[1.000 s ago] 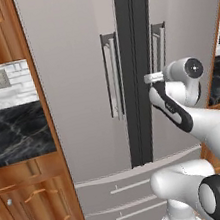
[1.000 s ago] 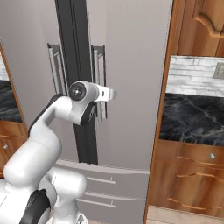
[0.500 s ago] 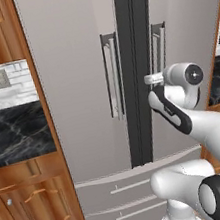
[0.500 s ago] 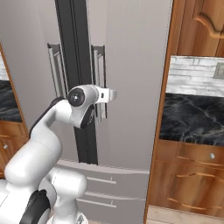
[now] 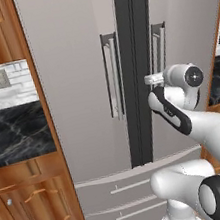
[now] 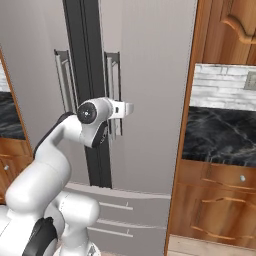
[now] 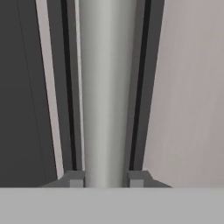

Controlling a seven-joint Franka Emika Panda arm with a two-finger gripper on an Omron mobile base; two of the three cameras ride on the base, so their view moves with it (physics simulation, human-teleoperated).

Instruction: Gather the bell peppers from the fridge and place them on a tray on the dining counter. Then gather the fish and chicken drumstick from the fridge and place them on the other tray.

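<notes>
- At centre frame of the hand view, the gripper [image 7: 106,178] is clamping the right door handle [image 7: 105,87] of the fridge [image 5: 73,62]; the two fingertips [image 7: 74,178] are sitting against either side of the vertical bar, jaws closed on it.
- Both fridge doors are standing shut, so the bell peppers, fish and chicken drumstick are presumably inside, out of sight; the trays and dining counter are not appearing in these frames.
- Step in hand, as judged: opening the right fridge door [image 6: 150,75].
- To do it well, the pull should be following the arc of the door about its hinge on the outer edge, not running straight back, so the bar is not twisting out of the jaws.
- Grip should be staying square on the bar, fingers level, with the wrist turning as the door swings.
- Risk: a straight pull is likely loading the fingers sideways and slipping off the smooth handle.
- Arm pose: in the left base view the arm is rising from the lower right, elbow bent, the hand reaching level toward the right door handle [image 5: 158,48] at centre right.
- In the right base view the forearm is climbing from the lower left, and the hand is pointing horizontally at the handle [image 6: 112,85], right of the dark centre seam [image 6: 85,50].
- Left door handle [image 5: 111,76] is standing untouched, left of the seam.
</notes>
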